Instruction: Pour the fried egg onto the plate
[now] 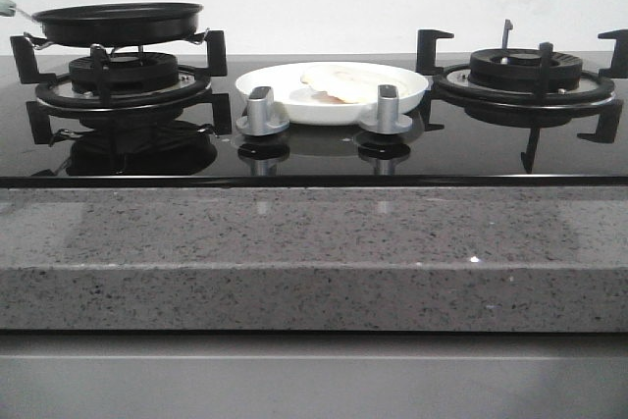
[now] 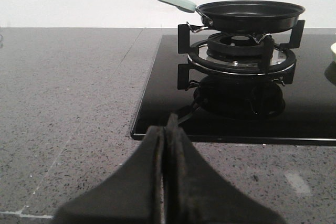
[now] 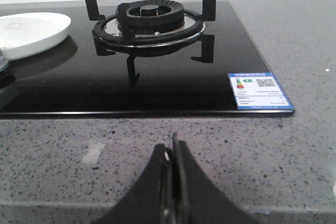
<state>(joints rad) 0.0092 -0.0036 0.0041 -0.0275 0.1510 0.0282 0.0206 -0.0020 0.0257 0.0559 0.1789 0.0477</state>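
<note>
The fried egg point(image 1: 335, 84) lies cream-white in the white plate point(image 1: 294, 108), which sits on the black glass hob between the two burners. The plate's edge also shows in the right wrist view point(image 3: 50, 38). The black frying pan point(image 1: 118, 22) rests on the left burner, looking empty; the left wrist view shows it point(image 2: 251, 15) with its pale green handle point(image 2: 174, 1). My left gripper point(image 2: 165, 129) is shut and empty over the grey counter, short of the hob's edge. My right gripper point(image 3: 173, 148) is shut and empty over the counter in front of the right burner. Neither gripper shows in the front view.
Two silver knobs point(image 1: 262, 113) point(image 1: 387, 111) stand in front of the plate. The right burner point(image 1: 527, 74) with black pan supports is bare. A blue-and-white label point(image 3: 259, 91) is stuck at the hob's corner. Speckled grey stone counter point(image 1: 314, 252) surrounds the hob.
</note>
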